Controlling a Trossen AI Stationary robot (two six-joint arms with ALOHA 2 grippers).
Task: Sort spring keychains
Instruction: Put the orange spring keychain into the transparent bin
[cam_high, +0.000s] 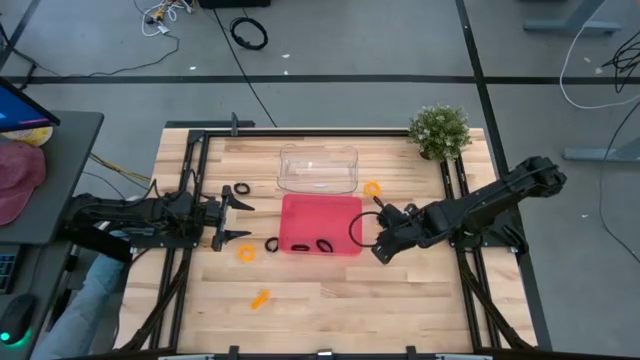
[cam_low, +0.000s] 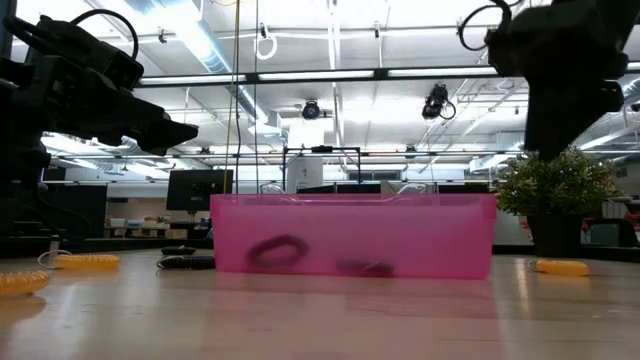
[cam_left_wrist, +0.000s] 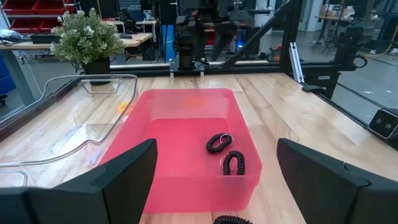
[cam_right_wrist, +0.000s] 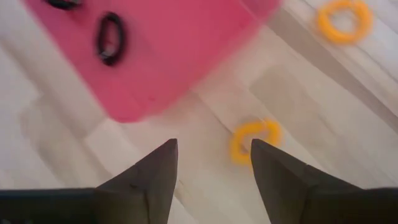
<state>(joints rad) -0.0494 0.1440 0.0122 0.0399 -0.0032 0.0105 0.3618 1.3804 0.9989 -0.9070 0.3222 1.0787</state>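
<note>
The pink tray (cam_high: 320, 212) holds two black spring keychains (cam_high: 325, 245) (cam_left_wrist: 219, 143). On the table lie black ones (cam_high: 242, 189) (cam_high: 272, 244) and orange ones (cam_high: 372, 188) (cam_high: 247, 253) (cam_high: 260, 298). My left gripper (cam_high: 238, 219) is open and empty at the tray's left end, fingers (cam_left_wrist: 124, 174) spread wide toward it. My right gripper (cam_high: 381, 247) is open and empty, raised above the table at the tray's right end. Its wrist view (cam_right_wrist: 212, 146) looks down on a tray corner (cam_right_wrist: 124, 93), a black keychain (cam_right_wrist: 111, 37) and two orange ones (cam_right_wrist: 255, 140) (cam_right_wrist: 345, 22).
A clear plastic tray (cam_high: 318, 168) stands behind the pink one. A small potted plant (cam_high: 439, 131) is at the back right corner. A black cable loop (cam_high: 356, 228) hangs off the right arm's wrist. A red cap (cam_high: 20, 180) lies on the side desk at left.
</note>
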